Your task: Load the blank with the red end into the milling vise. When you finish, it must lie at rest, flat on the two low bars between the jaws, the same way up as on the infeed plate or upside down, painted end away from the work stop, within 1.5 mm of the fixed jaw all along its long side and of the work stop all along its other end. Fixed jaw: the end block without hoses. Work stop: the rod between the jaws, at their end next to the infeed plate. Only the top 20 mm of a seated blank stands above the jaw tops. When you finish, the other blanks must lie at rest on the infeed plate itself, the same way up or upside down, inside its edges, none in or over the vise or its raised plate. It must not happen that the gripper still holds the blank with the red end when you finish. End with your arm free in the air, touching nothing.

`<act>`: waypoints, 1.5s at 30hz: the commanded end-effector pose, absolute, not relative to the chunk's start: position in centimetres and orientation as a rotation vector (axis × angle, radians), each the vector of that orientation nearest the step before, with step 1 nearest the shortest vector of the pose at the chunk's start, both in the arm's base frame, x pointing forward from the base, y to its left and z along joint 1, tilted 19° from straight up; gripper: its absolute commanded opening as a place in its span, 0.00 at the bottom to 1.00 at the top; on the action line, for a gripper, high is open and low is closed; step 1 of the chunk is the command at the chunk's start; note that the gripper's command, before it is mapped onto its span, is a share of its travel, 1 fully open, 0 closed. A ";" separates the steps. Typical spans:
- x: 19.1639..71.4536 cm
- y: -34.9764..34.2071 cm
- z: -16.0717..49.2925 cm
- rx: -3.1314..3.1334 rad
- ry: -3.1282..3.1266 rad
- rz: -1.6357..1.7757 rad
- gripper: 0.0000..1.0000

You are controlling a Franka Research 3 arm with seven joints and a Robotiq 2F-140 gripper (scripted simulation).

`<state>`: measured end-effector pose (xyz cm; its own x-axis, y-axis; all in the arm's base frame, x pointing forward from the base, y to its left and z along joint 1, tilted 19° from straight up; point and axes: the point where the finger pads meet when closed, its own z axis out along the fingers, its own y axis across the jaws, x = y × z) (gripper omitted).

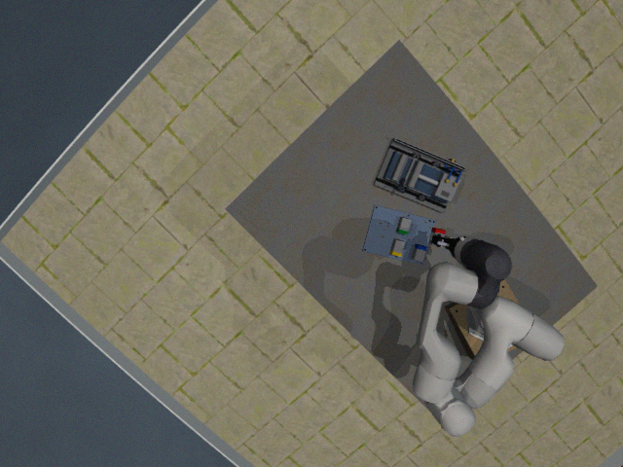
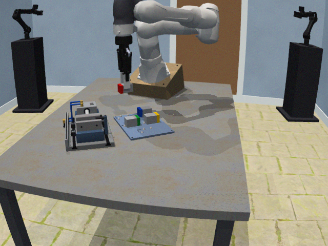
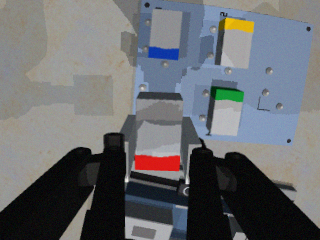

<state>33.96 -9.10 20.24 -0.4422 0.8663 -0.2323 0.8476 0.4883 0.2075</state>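
Blank, right of centre in the top view, sits off the plate; carry it level toward the vise, above. Exterior view, upper left: gripper grasps it aloft; stay high until over the jaws. Wrist view, lower centre: red end points down-frame; square its long side to the fixed jaw before lowering gently.

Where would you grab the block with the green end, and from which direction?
I'd come straight down on the green-ended block and pinch its two long sides near the middle. It lies flat with its top exposed, and those sides run parallel. The jaws are shut on the red-ended block, so that probably needs setting down first.
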 end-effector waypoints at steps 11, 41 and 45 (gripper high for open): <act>34.0 -9.1 20.3 1.572 2.345 0.104 0.00; 33.9 -9.3 20.3 1.671 2.271 0.110 0.00; 34.8 -9.6 20.6 1.661 2.279 0.116 0.00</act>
<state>34.13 -9.17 20.31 -0.2758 0.9390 -0.2052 0.9131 0.3227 0.2492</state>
